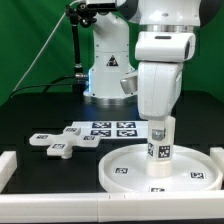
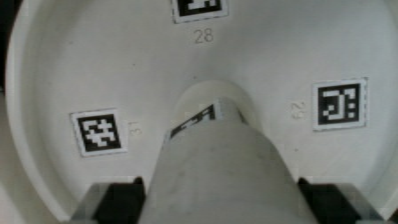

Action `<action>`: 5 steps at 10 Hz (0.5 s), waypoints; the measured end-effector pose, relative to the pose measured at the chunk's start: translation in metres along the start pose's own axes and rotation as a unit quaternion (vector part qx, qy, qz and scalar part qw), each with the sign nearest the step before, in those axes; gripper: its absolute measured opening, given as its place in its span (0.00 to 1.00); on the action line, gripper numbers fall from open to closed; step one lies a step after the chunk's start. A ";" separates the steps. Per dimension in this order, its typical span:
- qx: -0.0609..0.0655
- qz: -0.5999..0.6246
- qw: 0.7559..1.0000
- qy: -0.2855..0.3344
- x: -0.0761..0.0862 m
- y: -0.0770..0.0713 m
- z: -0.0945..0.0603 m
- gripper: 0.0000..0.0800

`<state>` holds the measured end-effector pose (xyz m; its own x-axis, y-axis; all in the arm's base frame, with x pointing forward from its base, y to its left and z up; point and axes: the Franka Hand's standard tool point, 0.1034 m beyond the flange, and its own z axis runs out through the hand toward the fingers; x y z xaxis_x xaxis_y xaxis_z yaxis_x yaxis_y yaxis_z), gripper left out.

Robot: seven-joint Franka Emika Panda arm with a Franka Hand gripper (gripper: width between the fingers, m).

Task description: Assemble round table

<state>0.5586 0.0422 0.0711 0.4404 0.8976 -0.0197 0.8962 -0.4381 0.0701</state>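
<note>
The round disc (image 1: 163,170) lies flat on the black table at the exterior view's right front, with tags on its face. My gripper (image 1: 160,128) is shut on the short cylinder leg (image 1: 160,140) and holds it upright over the disc's middle; whether its lower end touches the disc is unclear. In the wrist view the leg (image 2: 214,160) runs between my black fingers (image 2: 118,200) toward the disc (image 2: 107,70). The cross-shaped base (image 1: 60,142) lies to the exterior view's left of the disc.
The marker board (image 1: 112,128) lies behind the base. White border blocks (image 1: 8,170) run along the table's left and front (image 1: 60,208) edges. The robot's pedestal (image 1: 108,72) stands at the back.
</note>
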 end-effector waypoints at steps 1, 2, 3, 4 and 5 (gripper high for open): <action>0.002 0.041 0.999 0.001 -0.002 0.000 0.001 0.51; 0.006 0.086 0.996 0.004 -0.005 0.002 0.002 0.51; 0.010 0.147 0.989 0.009 -0.005 0.002 0.002 0.51; 0.013 0.209 0.978 0.013 -0.005 0.002 0.002 0.51; 0.016 0.250 0.968 0.014 -0.005 0.002 0.002 0.51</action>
<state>0.5580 0.0367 0.0690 0.8184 0.5735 0.0366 0.5725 -0.8192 0.0337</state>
